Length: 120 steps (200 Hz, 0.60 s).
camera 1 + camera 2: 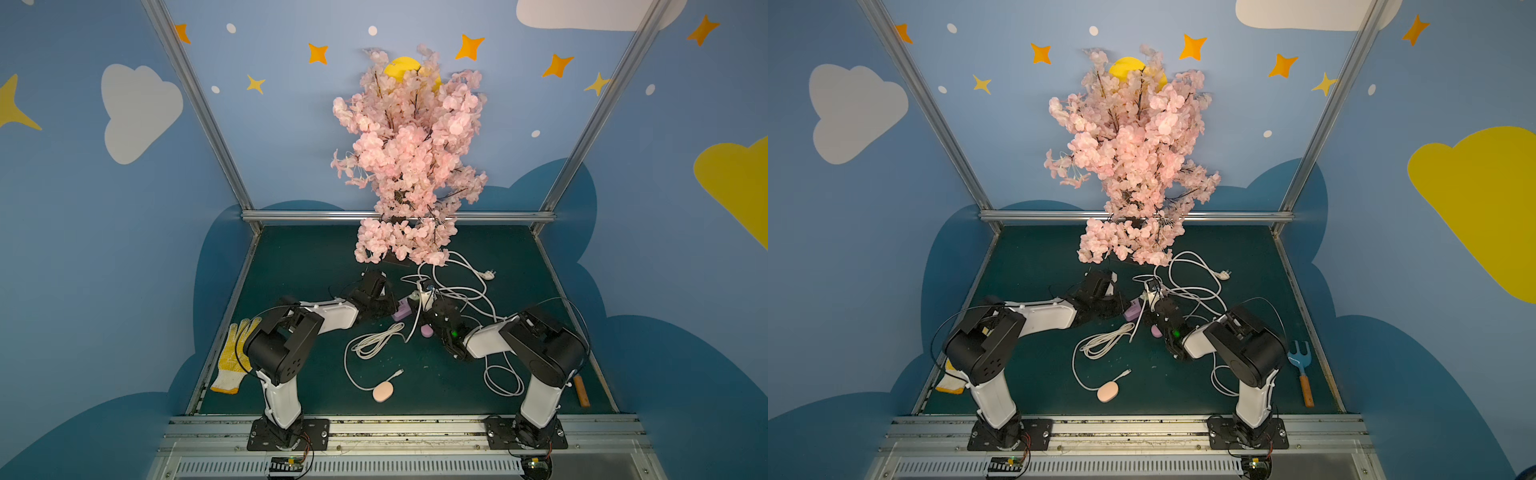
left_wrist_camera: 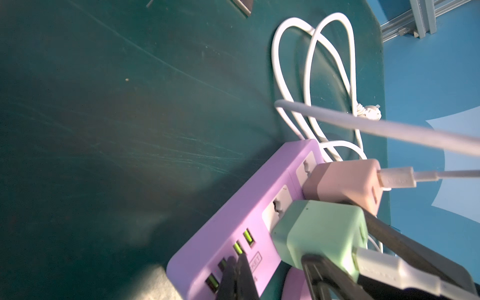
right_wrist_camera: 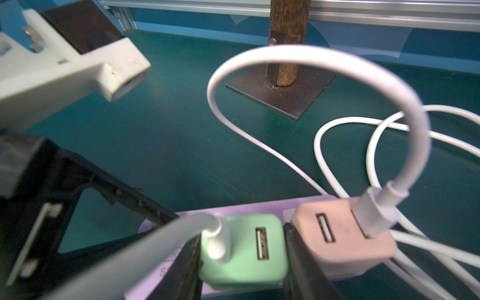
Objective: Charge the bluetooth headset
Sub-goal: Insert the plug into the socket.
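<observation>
A purple power strip (image 2: 233,226) (image 1: 402,312) lies mid-mat with a green adapter (image 3: 249,254) (image 2: 319,231) and a pink adapter (image 3: 340,239) plugged into it, each carrying a white cable. My right gripper (image 3: 242,255) is shut on the green adapter, one finger on either side. The left gripper (image 2: 237,270) is shut, its tips pressing on the strip's top by the USB ports. A peach oval case (image 1: 382,392) lies near the front, a cable's free plug (image 1: 400,372) beside it. A lilac oval case (image 1: 427,330) sits by my right wrist. I cannot tell which case holds the headset.
A pink blossom tree (image 1: 411,158) stands at the back on a metal base plate (image 3: 280,96). The strip's white cord loops (image 1: 465,286) sprawl behind my right arm. A yellow-white glove (image 1: 232,357) lies far left, a blue toy rake (image 1: 1300,357) far right.
</observation>
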Motion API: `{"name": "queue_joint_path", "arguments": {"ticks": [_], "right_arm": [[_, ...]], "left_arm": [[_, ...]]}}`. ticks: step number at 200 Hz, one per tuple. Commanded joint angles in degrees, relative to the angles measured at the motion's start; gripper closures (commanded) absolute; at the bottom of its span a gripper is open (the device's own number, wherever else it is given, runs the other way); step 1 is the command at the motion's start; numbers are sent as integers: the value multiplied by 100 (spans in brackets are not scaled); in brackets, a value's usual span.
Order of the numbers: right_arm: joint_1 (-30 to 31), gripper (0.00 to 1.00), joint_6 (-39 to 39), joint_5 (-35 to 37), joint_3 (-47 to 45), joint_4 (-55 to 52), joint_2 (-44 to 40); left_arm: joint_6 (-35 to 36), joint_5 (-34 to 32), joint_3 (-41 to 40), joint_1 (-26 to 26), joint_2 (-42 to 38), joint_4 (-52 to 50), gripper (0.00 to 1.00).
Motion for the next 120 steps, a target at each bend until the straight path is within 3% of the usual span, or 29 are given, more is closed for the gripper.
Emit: {"name": "queue_joint_path", "arguments": {"ticks": [1, 27, 29, 32, 35, 120], "right_arm": [[327, 55, 196, -703, -276, -2313, 51], [325, 41, 66, -687, -63, -2648, -295], [326, 35, 67, -699, -43, -2682, -321], [326, 18, 73, -704, -16, -2709, -357], [326, 15, 88, -714, 9, -2745, -386], [324, 13, 361, -645, 353, -3698, -1474]], "left_arm": [[17, 57, -131, -117, 380, -725, 97], [8, 57, -137, -122, 360, -681, 97], [8, 57, -141, -126, 357, -681, 97], [12, 61, -146, -124, 356, -673, 97], [5, 62, -147, -122, 355, -666, 97], [84, 92, -155, -96, 325, -620, 97]]}}
